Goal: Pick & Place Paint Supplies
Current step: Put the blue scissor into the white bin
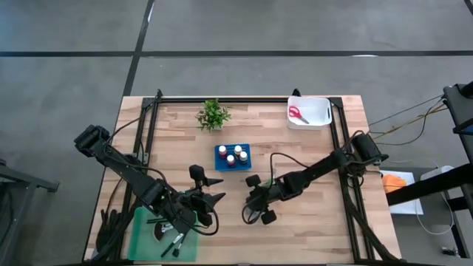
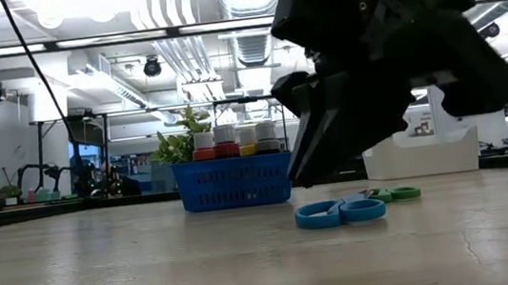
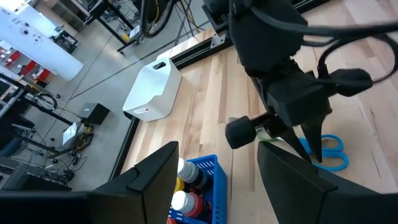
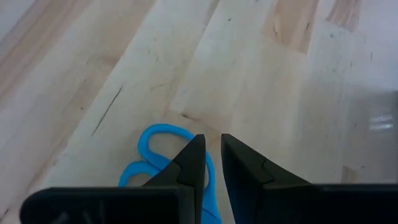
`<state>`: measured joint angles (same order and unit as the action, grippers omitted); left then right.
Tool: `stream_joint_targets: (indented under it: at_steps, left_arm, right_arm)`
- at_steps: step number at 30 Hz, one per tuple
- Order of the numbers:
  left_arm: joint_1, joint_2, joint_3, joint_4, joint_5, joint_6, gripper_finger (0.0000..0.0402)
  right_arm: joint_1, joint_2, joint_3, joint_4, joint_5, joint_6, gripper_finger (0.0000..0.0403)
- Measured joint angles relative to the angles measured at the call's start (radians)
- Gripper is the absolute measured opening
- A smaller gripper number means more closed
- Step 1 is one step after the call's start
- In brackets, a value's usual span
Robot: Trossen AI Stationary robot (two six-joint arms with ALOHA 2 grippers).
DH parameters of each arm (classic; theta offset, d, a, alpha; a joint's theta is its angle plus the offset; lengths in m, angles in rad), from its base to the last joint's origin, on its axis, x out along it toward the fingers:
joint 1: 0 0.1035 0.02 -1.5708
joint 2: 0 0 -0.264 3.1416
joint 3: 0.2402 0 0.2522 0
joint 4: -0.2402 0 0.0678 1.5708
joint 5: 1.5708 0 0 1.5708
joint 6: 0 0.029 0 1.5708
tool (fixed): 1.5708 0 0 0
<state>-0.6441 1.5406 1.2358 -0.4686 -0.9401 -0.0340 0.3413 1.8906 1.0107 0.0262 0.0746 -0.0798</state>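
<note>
Right gripper (image 4: 213,163), fingers nearly pressed together, hovers over blue-handled scissors (image 4: 158,158) lying flat on the table (image 4: 261,74), seemingly poised to pick them up.

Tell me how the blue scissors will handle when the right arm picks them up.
The blue scissors lie flat on the wooden table, so they probably won't roll. Their low profile likely leaves little edge to catch; they may slide. The right gripper hangs over them, fingers nearly together, and would likely pinch a handle loop.

Wood table (image 1: 310,222) w/ blue scissors (image 2: 340,212)
</note>
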Motion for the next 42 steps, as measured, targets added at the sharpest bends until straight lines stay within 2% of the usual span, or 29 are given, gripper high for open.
stream_joint_targets:
  at_steps: [6, 15, 23, 27, 29, 32, 36, 42]
  left_arm:
    - [0.0, 0.0, 0.0, -0.001, 0.0, 0.0, 0.0227]
    - [0.0, 0.0, 0.0, -0.006, 0.014, -0.004, 0.0227]
    - [0.0, 0.0, 0.0, -0.004, 0.018, -0.008, 0.0227]
    - [0.0, 0.0, 0.0, -0.004, 0.018, -0.011, 0.0227]
    - [0.0, 0.0, 0.0, -0.005, 0.018, -0.011, 0.0227]
    - [0.0, 0.0, 0.0, -0.005, 0.018, -0.01, 0.0227]
    - [0.0, 0.0, 0.0, -0.007, 0.018, -0.011, 0.0227]
    - [0.0, 0.0, 0.0, -0.008, 0.018, -0.015, 0.0227]
  right_arm:
    - [-0.002, 0.074, 0.032, 0.0, -0.001, -0.005, 0.0047]
    - [-0.02, 0.161, 0.118, -0.095, -0.019, 0.011, 0.0047]
    - [-0.022, 0.147, 0.135, -0.139, -0.045, 0.005, 0.0045]
    - [-0.011, 0.148, 0.134, -0.14, 0.002, -0.024, 0.0016]
    - [0.0, 0.142, 0.133, -0.137, 0.012, -0.038, 0.0013]
    - [0.026, 0.121, 0.13, -0.147, 0.08, -0.056, 0.001]
    - [0.063, 0.051, 0.123, -0.248, 0.201, -0.059, 0.0009]
    - [0.112, -0.12, 0.083, -0.384, 0.479, -0.002, 0.0008]
